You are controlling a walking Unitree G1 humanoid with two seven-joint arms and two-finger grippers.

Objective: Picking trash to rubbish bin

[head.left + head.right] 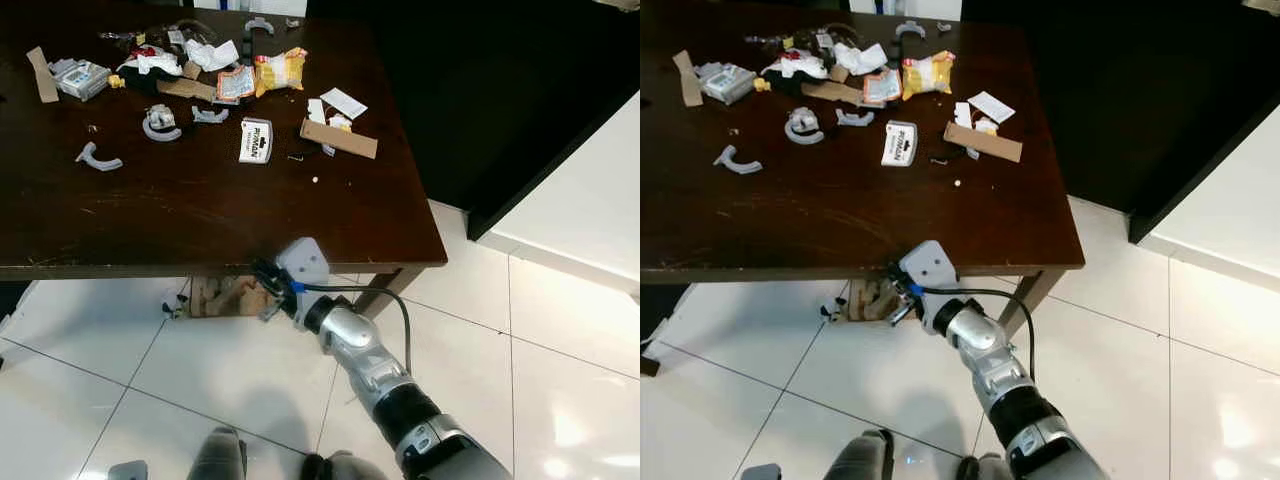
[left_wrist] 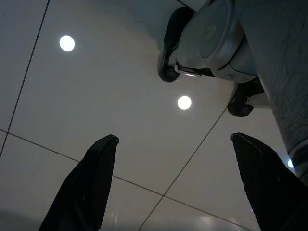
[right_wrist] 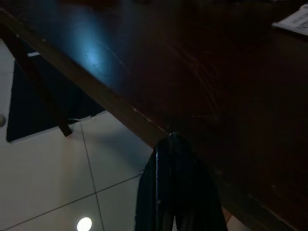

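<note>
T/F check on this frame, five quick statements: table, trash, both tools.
1. The dark brown wooden table holds scattered trash. True.
2. The right tool grips the yellow crumpled snack wrapper. False: the wrapper lies on the table; the tool is at the table's near edge, fingers together.
3. The left tool is open over white tiled floor. True.
4. The white rectangular box lies on the floor. False: it is on the table.
5. A rubbish bin stands on the table. False.

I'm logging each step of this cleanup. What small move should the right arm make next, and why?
Probably lift and reach forward: the right gripper, fingers together and empty, sits at the table edge, and the nearest trash, the white packet, lies farther in.
</note>
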